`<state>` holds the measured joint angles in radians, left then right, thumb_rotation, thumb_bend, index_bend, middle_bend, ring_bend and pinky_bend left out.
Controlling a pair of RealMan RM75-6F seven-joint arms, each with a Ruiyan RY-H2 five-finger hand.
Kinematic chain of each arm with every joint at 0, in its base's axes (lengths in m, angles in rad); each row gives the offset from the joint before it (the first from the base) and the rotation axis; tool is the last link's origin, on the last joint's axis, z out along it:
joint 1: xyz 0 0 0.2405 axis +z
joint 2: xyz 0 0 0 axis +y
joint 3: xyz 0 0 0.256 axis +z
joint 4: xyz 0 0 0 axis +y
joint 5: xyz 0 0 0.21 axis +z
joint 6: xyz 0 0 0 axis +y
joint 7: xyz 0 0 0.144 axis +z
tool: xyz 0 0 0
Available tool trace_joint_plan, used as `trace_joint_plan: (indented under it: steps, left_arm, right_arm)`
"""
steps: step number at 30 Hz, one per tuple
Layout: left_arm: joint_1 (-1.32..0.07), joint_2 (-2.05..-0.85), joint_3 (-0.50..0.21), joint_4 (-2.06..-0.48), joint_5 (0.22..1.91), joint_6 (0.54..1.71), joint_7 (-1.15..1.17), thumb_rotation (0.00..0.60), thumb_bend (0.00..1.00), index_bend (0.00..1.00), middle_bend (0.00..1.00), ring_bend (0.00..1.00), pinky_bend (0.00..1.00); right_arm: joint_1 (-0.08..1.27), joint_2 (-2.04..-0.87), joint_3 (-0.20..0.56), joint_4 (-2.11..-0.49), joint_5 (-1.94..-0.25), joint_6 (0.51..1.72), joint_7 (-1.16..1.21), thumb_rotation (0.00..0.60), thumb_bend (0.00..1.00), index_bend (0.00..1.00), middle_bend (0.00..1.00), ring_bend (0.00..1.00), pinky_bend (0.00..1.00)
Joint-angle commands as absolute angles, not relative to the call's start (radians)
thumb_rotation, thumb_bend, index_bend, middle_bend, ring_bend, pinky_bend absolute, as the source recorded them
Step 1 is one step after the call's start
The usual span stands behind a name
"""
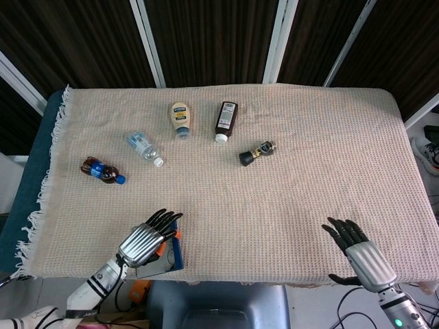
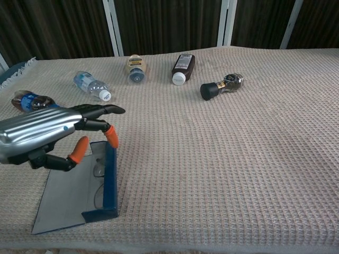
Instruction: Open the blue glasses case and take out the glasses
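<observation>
Blue case (image 2: pixel 109 180), beige waffle-weave cloth (image 2: pixel 222 159), silver left hand (image 2: pixel 39 135) w/ orange tips.

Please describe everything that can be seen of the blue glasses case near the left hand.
The blue glasses case lies open at the near left edge of the woven beige tablecloth. A blue wall stands upright; a flat grey panel spreads toward the table edge. Faint glasses seem to lie inside. The left hand hovers above it; contact is unclear.
</observation>
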<state>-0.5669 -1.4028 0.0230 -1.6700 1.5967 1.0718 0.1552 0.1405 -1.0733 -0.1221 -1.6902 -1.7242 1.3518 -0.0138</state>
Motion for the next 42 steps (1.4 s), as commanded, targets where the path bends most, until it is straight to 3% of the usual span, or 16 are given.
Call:
trace_joint_plan:
  steps: [1, 6, 14, 27, 42]
  left_arm:
    - [-0.602, -1.429, -0.027, -1.666, 1.575, 1.06, 0.116, 0.6, 0.85, 0.37, 0.0, 0.0, 0.0]
    - [-0.664, -1.491, -0.089, -1.628, 1.41, 0.929, 0.221, 0.6, 0.84, 0.4, 0.0, 0.0, 0.0]
    - [-0.721, -1.591, -0.152, -1.523, 1.231, 0.882, 0.338, 0.6, 0.84, 0.4, 0.0, 0.0, 0.0]
    - [-0.724, -1.583, -0.107, -1.514, 1.165, 0.901, 0.449, 0.6, 0.84, 0.54, 0.0, 0.0, 0.0]
    - [-0.702, -1.52, -0.077, -1.517, 1.085, 0.933, 0.515, 0.6, 0.85, 0.56, 0.0, 0.0, 0.0]
  right_arm:
    - [0.141, -1.076, -0.124, -1.691, -1.727, 1.349, -0.02, 0.6, 0.19, 0.0, 0.0, 0.0, 0.0]
    - [0.143, -1.079, -0.123, -1.691, -1.723, 1.341, -0.029, 0.6, 0.19, 0.0, 0.0, 0.0, 0.0]
    - [0.151, -1.076, -0.118, -1.69, -1.712, 1.328, -0.018, 0.6, 0.19, 0.0, 0.0, 0.0, 0.0]
    - [0.146, -1.066, -0.114, -1.69, -1.708, 1.347, 0.002, 0.6, 0.19, 0.0, 0.0, 0.0, 0.0]
    - [0.134, -1.061, -0.11, -1.688, -1.717, 1.379, 0.019, 0.6, 0.19, 0.0, 0.0, 0.0, 0.0]
